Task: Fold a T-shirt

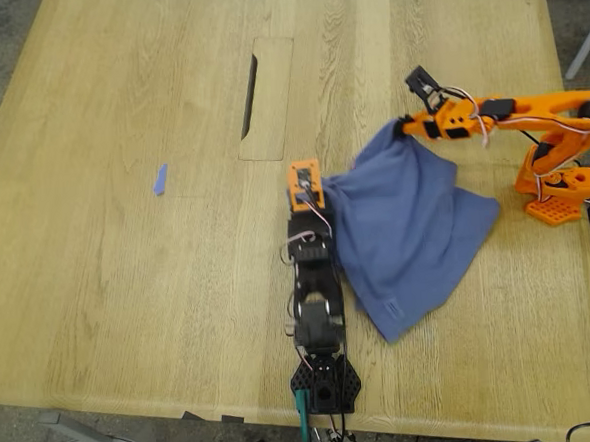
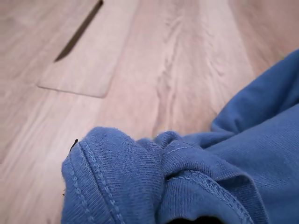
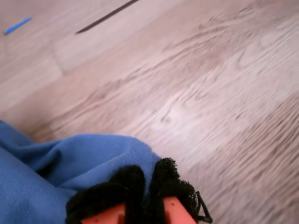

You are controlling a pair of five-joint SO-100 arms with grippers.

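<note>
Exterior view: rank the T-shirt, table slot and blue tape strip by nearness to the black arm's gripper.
1. T-shirt: pinched in my first gripper.
2. Table slot: just beyond it, toward the far edge.
3. Blue tape strip: off toward the exterior view's left.

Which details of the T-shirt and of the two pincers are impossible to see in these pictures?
- T-shirt: the chest print shows in no view; the cloth is bunched and folded over itself.
- My first pincer: in the first wrist view, gathered hem covers it entirely, so its grip is inferred.
- My second pincer: cut off by the second wrist view's edge; fingertips are blurred.
- Blue marker: too small to identify in the exterior view.
</note>
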